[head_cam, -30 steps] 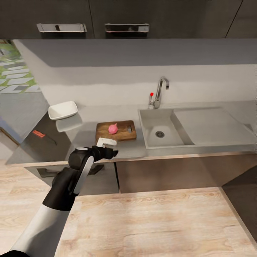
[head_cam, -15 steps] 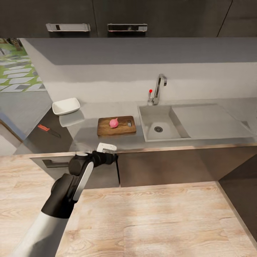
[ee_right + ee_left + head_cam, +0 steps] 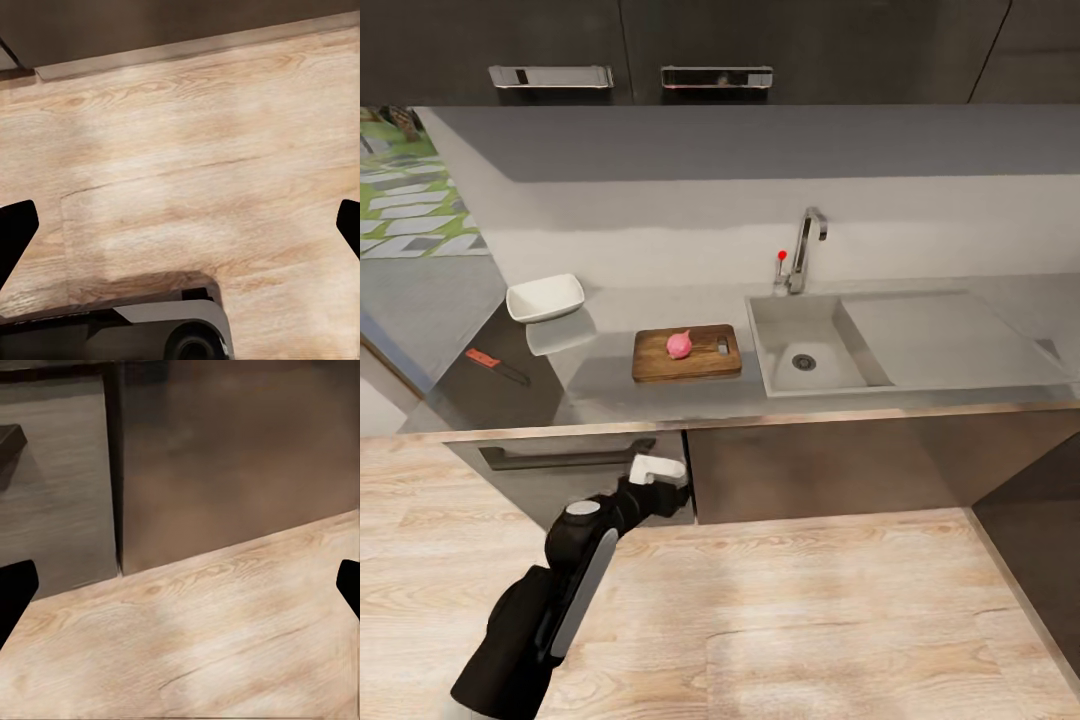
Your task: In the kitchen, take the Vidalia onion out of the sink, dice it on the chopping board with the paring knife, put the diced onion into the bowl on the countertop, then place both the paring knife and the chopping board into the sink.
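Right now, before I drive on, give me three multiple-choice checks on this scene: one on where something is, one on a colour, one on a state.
1. Where does the Vidalia onion lie?
A. in the sink
B. on the chopping board
C. in the bowl

2. What colour is the paring knife's handle?
A. red-orange
B. blue
C. green

3. How do the left gripper's jaws stand?
A. shut on the knife
B. shut on the onion
C. open, holding nothing

Answers:
1 B: the pink bulb sits on the chopping board, left of the sink.
2 A: the paring knife on the countertop shows a red-orange handle.
3 C: the left gripper has its dark tips far apart over bare floor.
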